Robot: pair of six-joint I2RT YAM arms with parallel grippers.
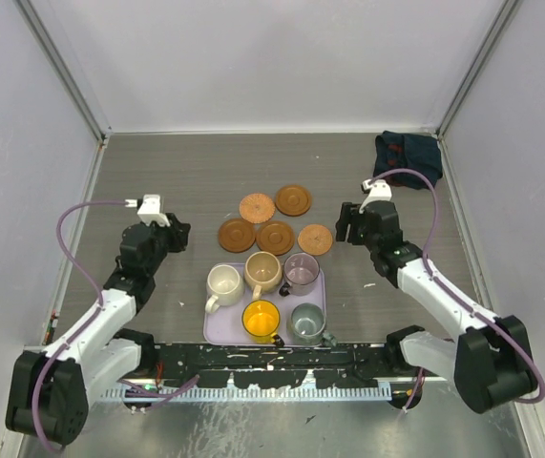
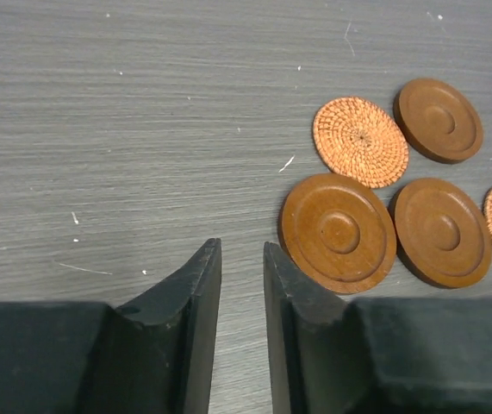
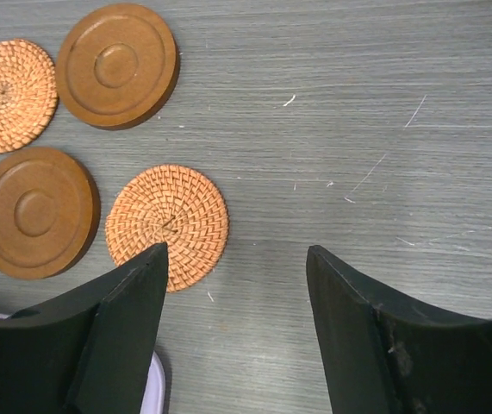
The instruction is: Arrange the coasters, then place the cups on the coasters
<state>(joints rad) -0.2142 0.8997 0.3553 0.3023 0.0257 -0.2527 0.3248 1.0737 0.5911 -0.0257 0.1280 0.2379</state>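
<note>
Several round coasters lie in a cluster at mid-table: woven orange ones (image 1: 257, 207) (image 1: 315, 239) and smooth brown ones (image 1: 293, 199) (image 1: 237, 234) (image 1: 275, 238). Several cups stand on the lavender tray (image 1: 213, 336): cream (image 1: 222, 283), tan (image 1: 262, 272), mauve (image 1: 302, 271), yellow (image 1: 262, 320), grey-green (image 1: 307, 322). My left gripper (image 2: 241, 246) hovers left of the nearest brown coaster (image 2: 339, 233), jaws drawn to a narrow gap with only table between them. My right gripper (image 3: 237, 254) stands open and empty just right of a woven coaster (image 3: 170, 222).
A dark crumpled cloth (image 1: 408, 153) lies in the back right corner. White walls enclose the table on three sides. The tray's corner (image 3: 155, 384) shows under my right gripper's left finger.
</note>
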